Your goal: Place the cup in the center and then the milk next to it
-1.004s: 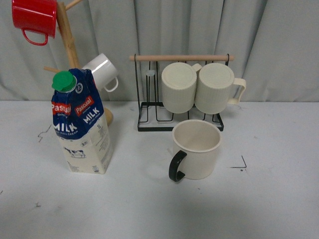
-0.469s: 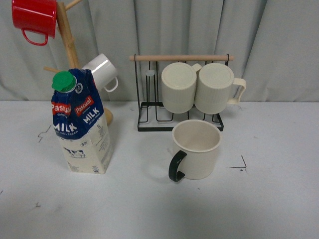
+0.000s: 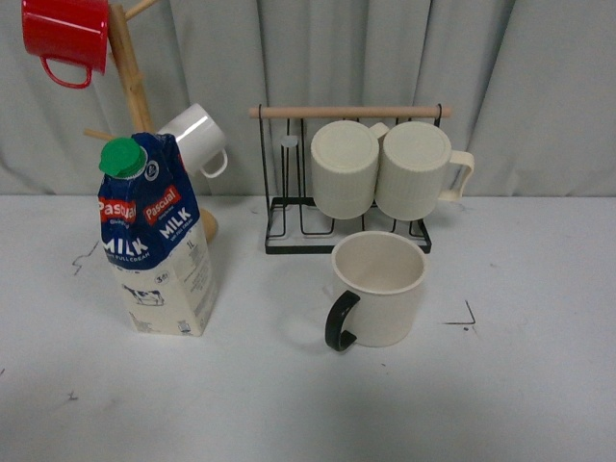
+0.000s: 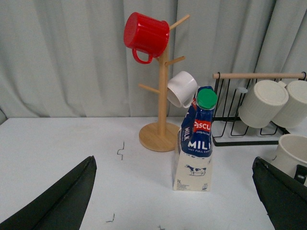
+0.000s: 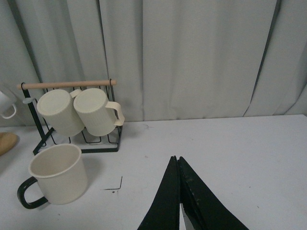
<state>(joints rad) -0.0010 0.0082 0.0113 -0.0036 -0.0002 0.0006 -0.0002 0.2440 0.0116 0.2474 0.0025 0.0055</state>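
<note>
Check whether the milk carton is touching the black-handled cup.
Apart. The front view shows the milk standing to the left of the cup, with a strip of bare table plainly between them.

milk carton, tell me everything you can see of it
The tall cardboard milk carton stands upright and shut on the white table, on the robot's left, in front of the wooden mug tree's round base. Its upper part is blue with red "Pascual" labels and white "MILK" lettering; its lower part is cream with a small cow drawing. A round green cap sits on the slanted top. Nothing grips it.
</note>
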